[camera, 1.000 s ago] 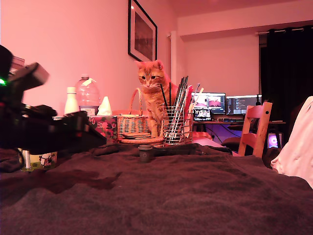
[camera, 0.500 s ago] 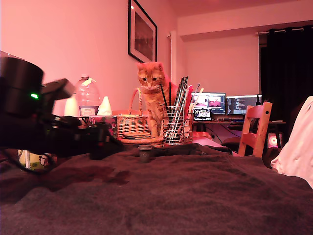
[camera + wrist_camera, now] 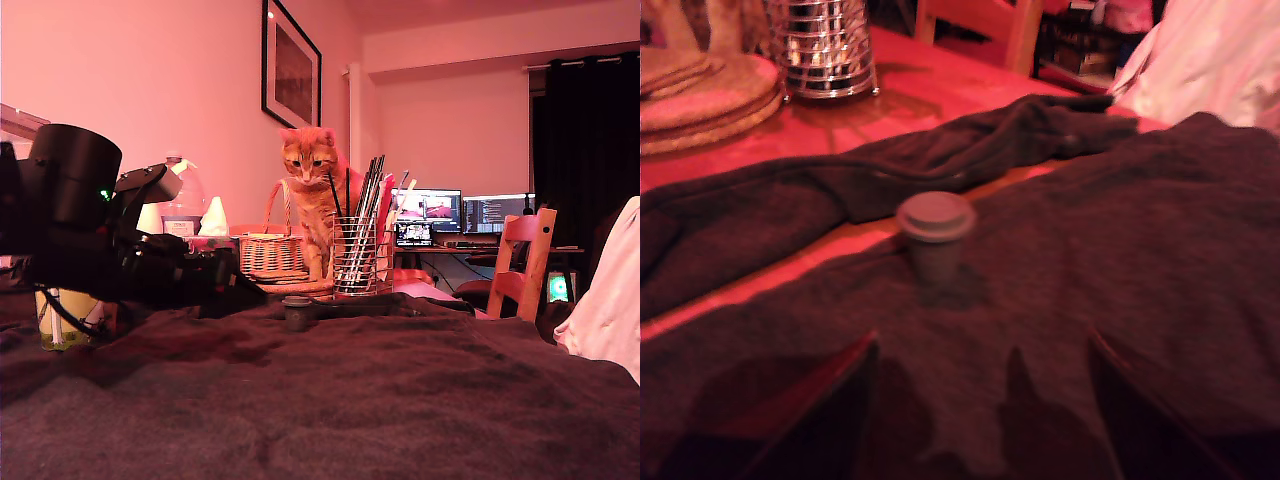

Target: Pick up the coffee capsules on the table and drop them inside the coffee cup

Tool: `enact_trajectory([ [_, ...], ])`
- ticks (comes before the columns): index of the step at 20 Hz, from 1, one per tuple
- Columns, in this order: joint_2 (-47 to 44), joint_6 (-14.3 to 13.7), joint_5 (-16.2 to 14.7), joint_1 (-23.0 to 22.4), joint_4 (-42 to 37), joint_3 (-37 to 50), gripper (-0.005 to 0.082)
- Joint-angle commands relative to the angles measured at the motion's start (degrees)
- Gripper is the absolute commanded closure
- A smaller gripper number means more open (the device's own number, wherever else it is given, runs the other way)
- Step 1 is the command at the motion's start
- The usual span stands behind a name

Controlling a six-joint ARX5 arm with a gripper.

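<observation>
Black arm (image 3: 110,250), cylindrical joint housing, green indicator light, black cable

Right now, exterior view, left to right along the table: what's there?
Yellow-green cup → end effector → dark capsule → wire pen holder → monitors → wooden chair. The cat and basket behind overlap these, so they are left out.

A coffee capsule (image 3: 296,312) stands on the blanket-draped table (image 3: 400,400), rim up, near the blanket's far edge. The arm's gripper (image 3: 225,283) lies low at the exterior view's left, just short of the capsule, with the coffee cup (image 3: 66,317) behind the arm at the far left. Behind the capsule stand a wire pen holder (image 3: 357,256), a wicker basket (image 3: 270,252) and a cat (image 3: 312,195) between them
</observation>
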State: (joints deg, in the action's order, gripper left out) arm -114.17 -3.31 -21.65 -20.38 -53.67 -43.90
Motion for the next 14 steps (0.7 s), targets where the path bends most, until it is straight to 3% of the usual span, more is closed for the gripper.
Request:
enact_trajectory([
  [1, -1.68, -1.25, -0.44, 0.04, 0.15, -1.2, 0.019],
  [14, -8.17, -1.68, -2.6, 0.04, 5.7, -10.82, 0.019],
])
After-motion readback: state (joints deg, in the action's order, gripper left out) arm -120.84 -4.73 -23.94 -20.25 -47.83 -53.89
